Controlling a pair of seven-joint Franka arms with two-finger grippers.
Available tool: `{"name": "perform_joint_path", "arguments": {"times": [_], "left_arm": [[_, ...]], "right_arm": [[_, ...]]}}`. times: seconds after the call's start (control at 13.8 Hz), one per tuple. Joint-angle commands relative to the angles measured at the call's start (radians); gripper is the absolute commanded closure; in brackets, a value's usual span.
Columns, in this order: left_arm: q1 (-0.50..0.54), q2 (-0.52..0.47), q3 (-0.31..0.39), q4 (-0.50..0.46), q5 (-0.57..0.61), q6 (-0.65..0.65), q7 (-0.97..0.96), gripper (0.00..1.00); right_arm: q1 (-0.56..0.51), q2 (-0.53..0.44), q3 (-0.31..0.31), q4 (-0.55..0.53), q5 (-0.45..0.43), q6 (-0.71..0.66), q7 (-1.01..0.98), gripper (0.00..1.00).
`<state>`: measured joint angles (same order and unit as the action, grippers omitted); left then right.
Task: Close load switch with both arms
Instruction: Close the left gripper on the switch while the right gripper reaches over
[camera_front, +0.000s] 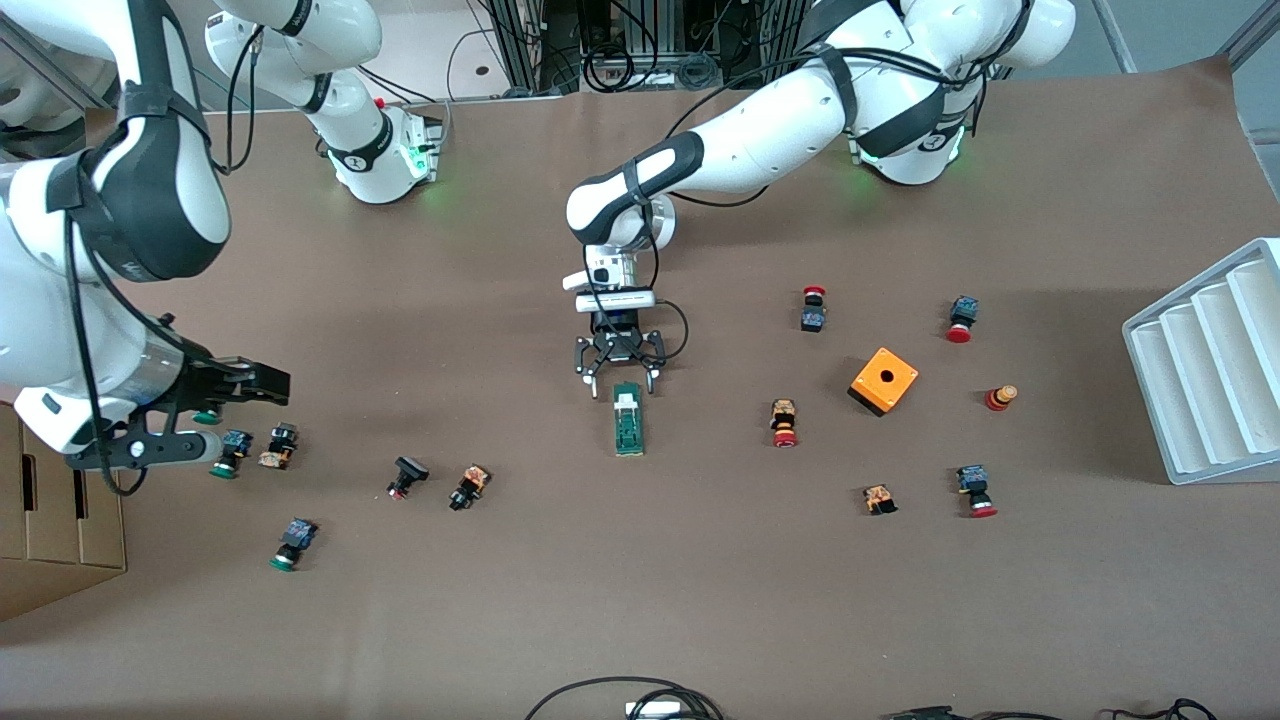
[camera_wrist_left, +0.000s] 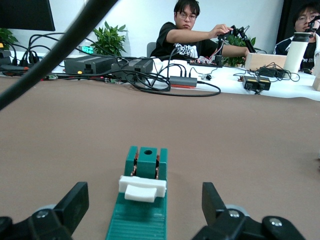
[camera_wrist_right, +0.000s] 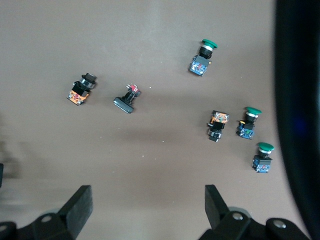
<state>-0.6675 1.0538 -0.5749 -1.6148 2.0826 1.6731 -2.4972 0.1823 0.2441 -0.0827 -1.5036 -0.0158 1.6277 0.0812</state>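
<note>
Since the load switch (camera_front: 628, 420) lies flat near the middle of the table, long axis running toward the front camera, you have its two long sides free to grasp. Your left gripper (camera_front: 620, 378) sits low at the end of the switch farther from the front camera, jaws spread wide and holding nothing; in the left wrist view the black fingertips (camera_wrist_left: 75, 200) stand either side of the green body (camera_wrist_left: 137, 220), clear of it. The white sliding piece (camera_wrist_left: 142, 188) sits across the top, toward that same end.

Judge this thing as light, rigid plastic: it will likely skid on the brown table cover if you push the slider without bracing the body. So pinch the green body across its narrow width with one gripper, and keep off the white piece and the copper contacts (camera_wrist_left: 134, 167), which look the most delicate parts. Let the other gripper press the slider.

Your right gripper (camera_front: 255, 385) hangs well apart, over the push buttons (camera_wrist_right: 248, 122) toward the right arm's end of the table, jaws likewise released and empty. That arm is moving.
</note>
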Motion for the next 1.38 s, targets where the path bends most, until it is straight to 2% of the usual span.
{"name": "perform_joint_path", "arguments": {"times": [0.0, 0.8, 1.31], "left_arm": [[-0.014, 0.032, -0.002, 0.023, 0.024, -0.045, -0.009, 0.00], [-0.015, 0.060, -0.002, 0.041, 0.036, -0.039, 0.004, 0.00], [-0.017, 0.077, -0.002, 0.061, 0.056, -0.035, 0.008, 0.00]], "right_arm": [[0.003, 0.026, -0.005, 0.037, 0.022, -0.003, 0.031, 0.00], [0.069, 0.072, -0.006, 0.039, 0.040, 0.021, 0.161, 0.00], [0.143, 0.110, -0.006, 0.039, 0.042, 0.078, 0.382, 0.00]]}}
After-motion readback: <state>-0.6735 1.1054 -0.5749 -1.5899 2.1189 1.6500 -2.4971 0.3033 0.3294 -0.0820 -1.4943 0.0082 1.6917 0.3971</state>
